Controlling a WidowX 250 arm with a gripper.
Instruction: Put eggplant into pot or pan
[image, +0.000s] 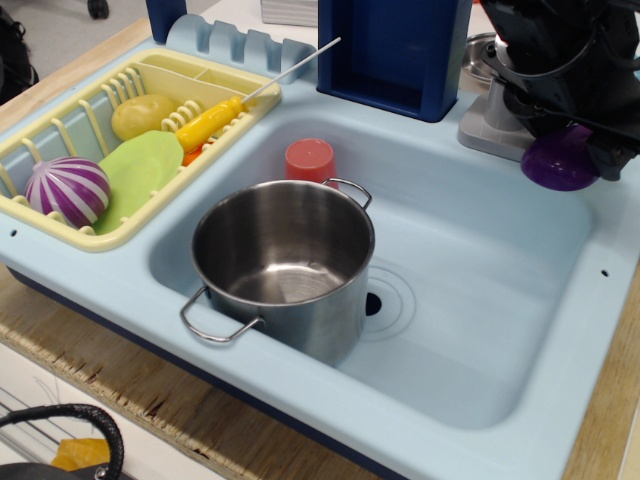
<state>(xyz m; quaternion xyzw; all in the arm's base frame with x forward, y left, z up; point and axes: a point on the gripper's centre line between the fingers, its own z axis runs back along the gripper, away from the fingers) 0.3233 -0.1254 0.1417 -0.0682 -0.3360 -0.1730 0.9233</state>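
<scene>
The glossy purple eggplant lies at the sink's back right rim, next to a grey faucet base. My black gripper hangs directly over it, and its dark fingers reach down on both sides of the eggplant, hiding its top and green cap. I cannot tell whether the fingers are pressed on it. The large shiny steel pot stands upright and empty in the left part of the light blue sink, well to the left of the gripper.
A small red cup stands behind the pot. A yellow dish rack on the left holds a purple-and-white striped ball, a green plate, a yellow potato and a yellow-handled utensil. A dark blue panel rises behind the sink.
</scene>
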